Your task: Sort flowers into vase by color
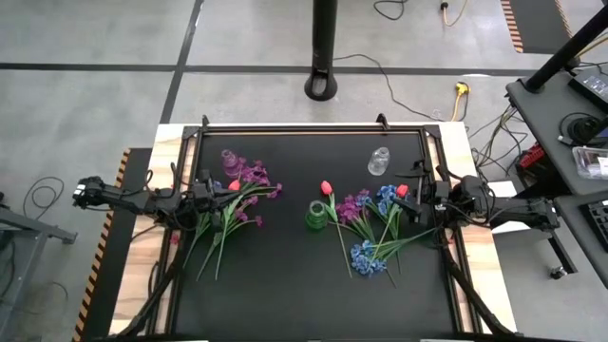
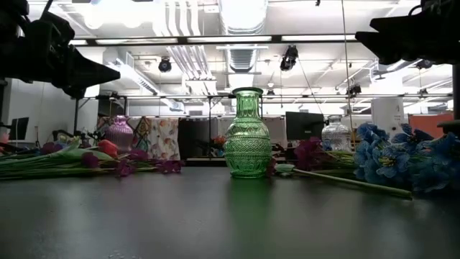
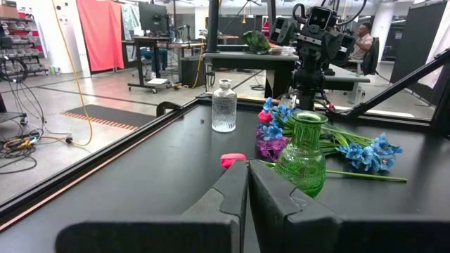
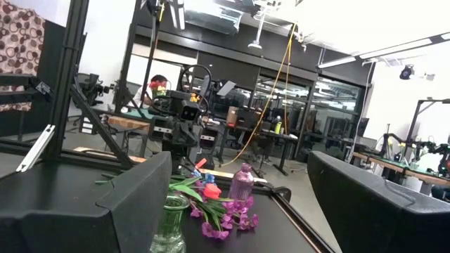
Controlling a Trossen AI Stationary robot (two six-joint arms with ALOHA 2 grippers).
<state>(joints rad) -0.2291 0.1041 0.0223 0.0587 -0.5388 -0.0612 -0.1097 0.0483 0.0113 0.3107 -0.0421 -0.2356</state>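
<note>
Flowers (image 1: 366, 228) below right jaws, untouched

- the left arm (image 1: 142, 198) is seen in the high view stretched level from the table's left edge toward the middle.
- the left gripper (image 3: 247, 184) is carried at the end of that arm, its two dark fingers (image 3: 228, 193) pressed together with nothing between them.
- the right arm (image 1: 503, 207) is extended from the table's right edge, likewise level.
- the right gripper (image 4: 239, 200) is held with its fingers (image 4: 137, 197) spread wide apart, nothing gripped.
- in the low view both arms are seen raised above the table surface.
</note>
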